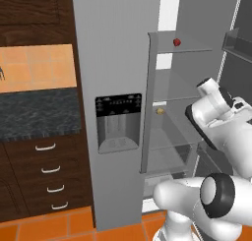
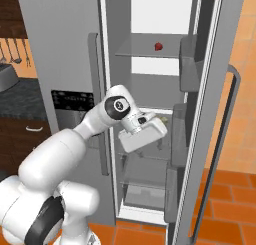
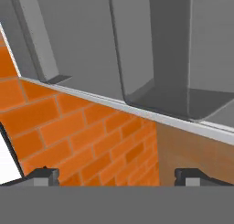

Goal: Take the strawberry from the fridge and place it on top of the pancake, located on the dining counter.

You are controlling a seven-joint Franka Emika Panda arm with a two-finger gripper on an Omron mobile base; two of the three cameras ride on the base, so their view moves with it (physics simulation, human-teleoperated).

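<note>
Orange floor tiles are framing the fridge (image 2: 65, 49), one door swung wide open. Inside, the strawberry (image 2: 158, 46) is sitting on an upper shelf, well above the gripper (image 3: 119, 175), which is hanging spread wide and empty. Fetching looks barely begun — next the hand needs raising and turning inward toward that shelf.

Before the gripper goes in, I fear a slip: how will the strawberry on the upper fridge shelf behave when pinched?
The strawberry looks tiny and roundish, so it may roll on the smooth shelf if nudged. It is probably light and likely soft, so it may bruise.
</note>
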